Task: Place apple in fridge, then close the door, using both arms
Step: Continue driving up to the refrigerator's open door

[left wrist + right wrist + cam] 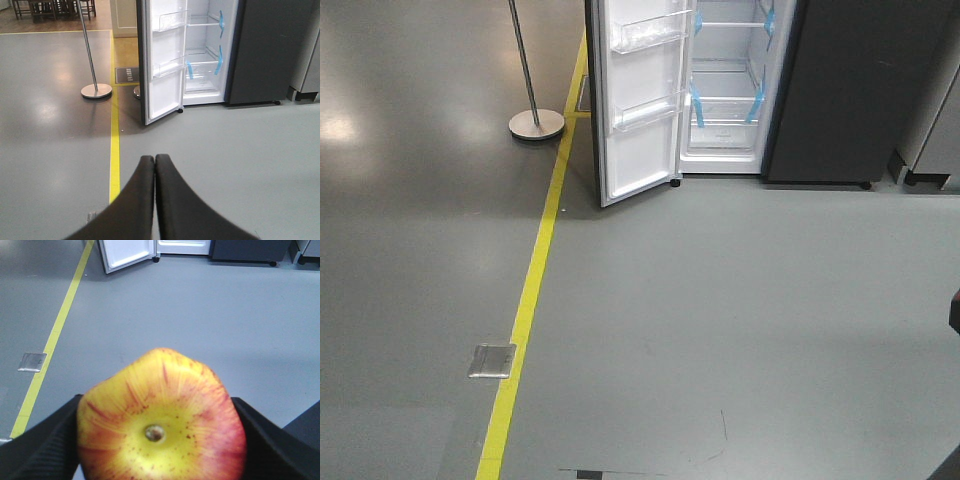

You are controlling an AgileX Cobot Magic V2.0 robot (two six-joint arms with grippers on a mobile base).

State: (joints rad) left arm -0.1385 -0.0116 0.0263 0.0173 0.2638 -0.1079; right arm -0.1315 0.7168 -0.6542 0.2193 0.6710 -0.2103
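Grey floor (740, 320) with a yellow line (533, 275); fridge (725, 150) with door (640, 160) open. Left claw (155, 165) pressed together, right claw (159, 440) pinching the apple (160, 410).

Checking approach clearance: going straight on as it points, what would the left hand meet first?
The way looks free over the floor; the first thing roughly in line with the left hand is the open door, depth unclear.
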